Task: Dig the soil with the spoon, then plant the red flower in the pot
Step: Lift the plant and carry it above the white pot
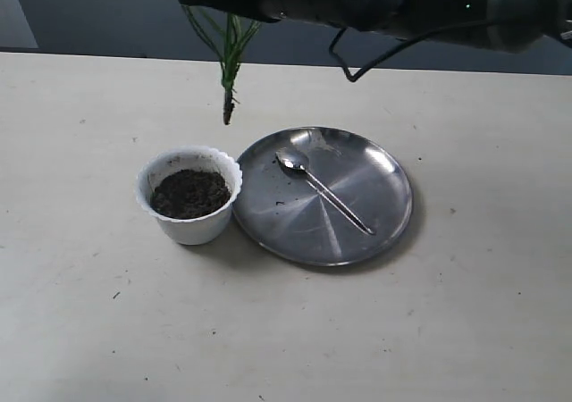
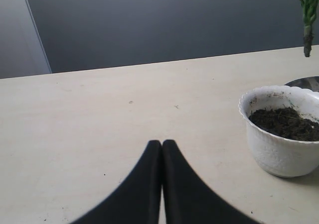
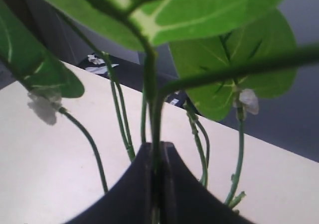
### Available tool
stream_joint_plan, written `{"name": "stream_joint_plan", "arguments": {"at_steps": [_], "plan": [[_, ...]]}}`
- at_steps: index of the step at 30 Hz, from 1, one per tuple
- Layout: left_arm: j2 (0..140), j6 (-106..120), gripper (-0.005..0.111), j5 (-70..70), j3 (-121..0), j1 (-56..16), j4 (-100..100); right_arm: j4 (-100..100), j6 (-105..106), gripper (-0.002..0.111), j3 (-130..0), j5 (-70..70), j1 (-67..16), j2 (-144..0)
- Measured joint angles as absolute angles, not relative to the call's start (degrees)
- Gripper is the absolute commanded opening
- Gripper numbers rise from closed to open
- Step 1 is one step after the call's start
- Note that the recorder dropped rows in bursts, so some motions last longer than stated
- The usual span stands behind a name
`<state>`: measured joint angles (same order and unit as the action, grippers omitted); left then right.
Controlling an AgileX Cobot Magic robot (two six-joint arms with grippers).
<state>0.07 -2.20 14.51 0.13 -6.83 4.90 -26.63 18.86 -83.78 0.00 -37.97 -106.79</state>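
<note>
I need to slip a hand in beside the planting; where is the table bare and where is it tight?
Bare: the table left of the pot, in front of it, and right of the plate. Crowded: pot and plate look to touch, the spoon lies on the plate, and the red flower hangs behind the pot.

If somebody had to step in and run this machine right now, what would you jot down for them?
Right gripper: shut on the red flower, stem end hanging above the table just behind the pot.
Left gripper: shut, empty, low over the table beside the pot.
Soil: in the pot.
Spoon: lying on the steel plate, untouched by either gripper.
Done: flower picked up.
Left: lower the stem into the soil and let go. Whether the soil was dug cannot be told.
</note>
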Motion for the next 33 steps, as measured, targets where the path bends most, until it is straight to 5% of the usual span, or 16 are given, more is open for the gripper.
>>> {"name": "stream_joint_plan", "arguments": {"at_steps": [16, 21, 27, 33], "plan": [[0.07, -2.2, 0.001, 14.51, 0.13, -6.83, 4.9, -40.18, 22.55, 0.0, -83.78, 16.77, -38.15, -106.79], [0.07, -2.2, 0.001, 14.51, 0.13, -6.83, 4.9, -57.5, 41.43, 0.0, -83.78, 17.34, -37.91, -106.79], [0.07, -2.2, 0.001, 14.51, 0.13, -6.83, 4.9, -91.72, 70.59, 0.0, -83.78, 34.75, -35.81, -107.99], [0.07, -2.2, 0.001, 14.51, 0.13, -6.83, 4.9, -94.04, 82.79, 0.0, -83.78, 36.29, -33.97, -109.03]]}}
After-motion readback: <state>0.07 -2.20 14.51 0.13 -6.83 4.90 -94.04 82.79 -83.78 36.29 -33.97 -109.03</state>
